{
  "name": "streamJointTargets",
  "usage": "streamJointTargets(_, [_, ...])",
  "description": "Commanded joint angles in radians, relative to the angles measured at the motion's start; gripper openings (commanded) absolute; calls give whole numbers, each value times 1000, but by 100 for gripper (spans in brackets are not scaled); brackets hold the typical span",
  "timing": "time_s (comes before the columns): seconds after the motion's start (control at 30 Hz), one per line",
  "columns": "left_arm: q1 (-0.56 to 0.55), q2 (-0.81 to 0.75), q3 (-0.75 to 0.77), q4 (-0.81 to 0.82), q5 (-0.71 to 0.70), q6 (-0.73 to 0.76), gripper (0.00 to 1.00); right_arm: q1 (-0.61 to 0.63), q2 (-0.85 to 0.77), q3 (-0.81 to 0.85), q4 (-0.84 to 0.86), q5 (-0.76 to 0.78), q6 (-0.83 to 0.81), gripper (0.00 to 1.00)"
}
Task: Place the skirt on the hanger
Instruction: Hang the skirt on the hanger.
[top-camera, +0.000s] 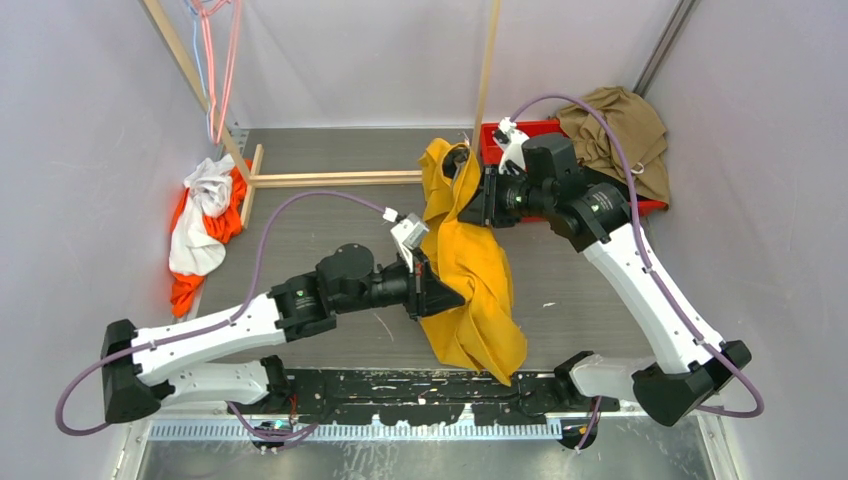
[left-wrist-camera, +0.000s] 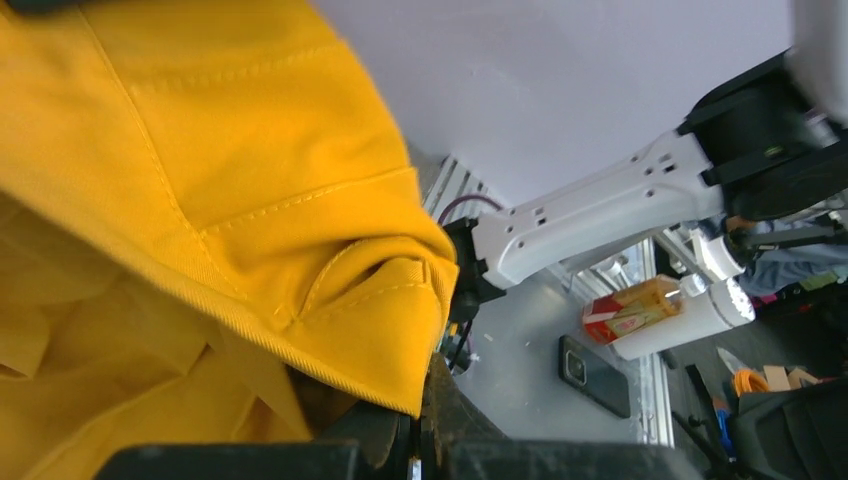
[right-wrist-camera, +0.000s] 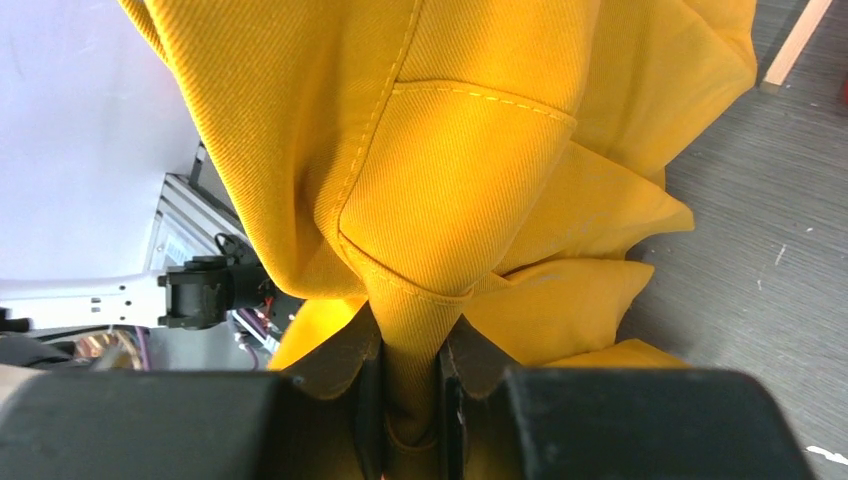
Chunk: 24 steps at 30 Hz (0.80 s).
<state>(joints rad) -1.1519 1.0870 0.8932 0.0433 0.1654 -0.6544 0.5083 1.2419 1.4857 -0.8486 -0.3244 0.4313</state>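
Evidently the mustard-yellow twill skirt (top-camera: 475, 270) is held stretched for hanging: right gripper (right-wrist-camera: 408, 365) clamped on its twelve-o'clock fold, left gripper (top-camera: 432, 290) pinching its nine-o'clock edge.

Both arms share 1 build: the left arm (top-camera: 205, 335) and right arm (top-camera: 640, 285) have glossy white moulded link shells joined by black cylindrical joint housings, on chunky black bases. A purple left cable (top-camera: 285, 205) and a matching right cable (top-camera: 585, 103) run outside the links. The left wrist carries a small white-grey camera block (top-camera: 408, 232). The left gripper (top-camera: 452, 298) and right gripper (right-wrist-camera: 408, 350) are matte black; small dark screw holes (left-wrist-camera: 541, 213) dot the white shells.
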Motion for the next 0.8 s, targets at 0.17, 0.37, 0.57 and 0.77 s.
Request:
streamJointTargets(0.17, [-3, -160, 143, -143, -40, 16, 0, -4, -93, -49, 156, 102, -84, 1])
streamJointTargets(0.37, [30, -201, 172, -320, -162, 45, 0, -4, -110, -13, 113, 91, -101, 1])
streamJointTargets(0.57, [224, -185, 114, -332, -132, 4, 0, -4, -128, 35, 45, 3, -69, 1])
streamJointTargets(0.77, [310, -160, 136, -262, -103, 15, 0, -4, -144, 46, -39, -55, -71, 1])
